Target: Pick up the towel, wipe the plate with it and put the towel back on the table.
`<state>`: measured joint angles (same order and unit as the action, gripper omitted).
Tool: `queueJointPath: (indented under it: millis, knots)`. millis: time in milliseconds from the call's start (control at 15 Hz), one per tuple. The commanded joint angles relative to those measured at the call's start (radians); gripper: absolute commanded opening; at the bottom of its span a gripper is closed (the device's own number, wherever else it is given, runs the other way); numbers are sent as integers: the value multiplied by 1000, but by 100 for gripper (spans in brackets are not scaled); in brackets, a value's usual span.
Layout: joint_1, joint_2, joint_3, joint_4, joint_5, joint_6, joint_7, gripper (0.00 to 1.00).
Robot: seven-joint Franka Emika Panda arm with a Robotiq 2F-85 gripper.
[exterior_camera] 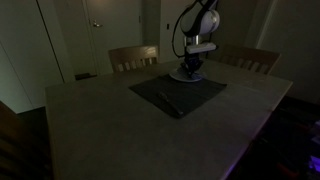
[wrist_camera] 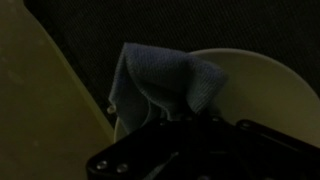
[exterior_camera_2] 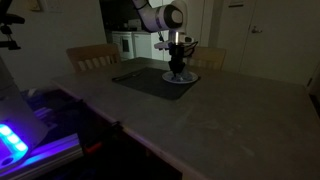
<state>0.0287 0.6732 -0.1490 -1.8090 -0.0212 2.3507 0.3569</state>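
Note:
The room is dim. In the wrist view a blue towel [wrist_camera: 160,82] hangs bunched from my gripper [wrist_camera: 170,118] and rests on a pale plate [wrist_camera: 265,90]. The jaws are shut on the towel's top. In both exterior views the gripper [exterior_camera: 191,66] [exterior_camera_2: 178,66] points straight down onto the plate [exterior_camera: 190,76] [exterior_camera_2: 180,79], which sits on the far part of a dark placemat [exterior_camera: 175,92] [exterior_camera_2: 150,77]. The towel itself is too dark to make out in the exterior views.
The mat lies on a large grey table [exterior_camera: 120,130] [exterior_camera_2: 220,120]. A thin utensil [exterior_camera: 168,100] lies on the mat. Wooden chairs [exterior_camera: 135,57] [exterior_camera_2: 92,57] stand at the far side. A lit blue device [exterior_camera_2: 12,140] sits near the table's corner.

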Motion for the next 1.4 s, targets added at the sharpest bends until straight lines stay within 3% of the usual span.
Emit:
queueJointPath:
  millis: [0,600,800,1200,1333]
  knots:
    - [49,97,-48,114,-82,-85,72,2]
    - [90,214,-49,343,-197,-162,87,2]
    - [74,206,-13,343,-162,-127,62,2]
    - [2,98,63,212,-6,-68,-24,2]
    - [-55,72,115,166,65,-65,-145,2]
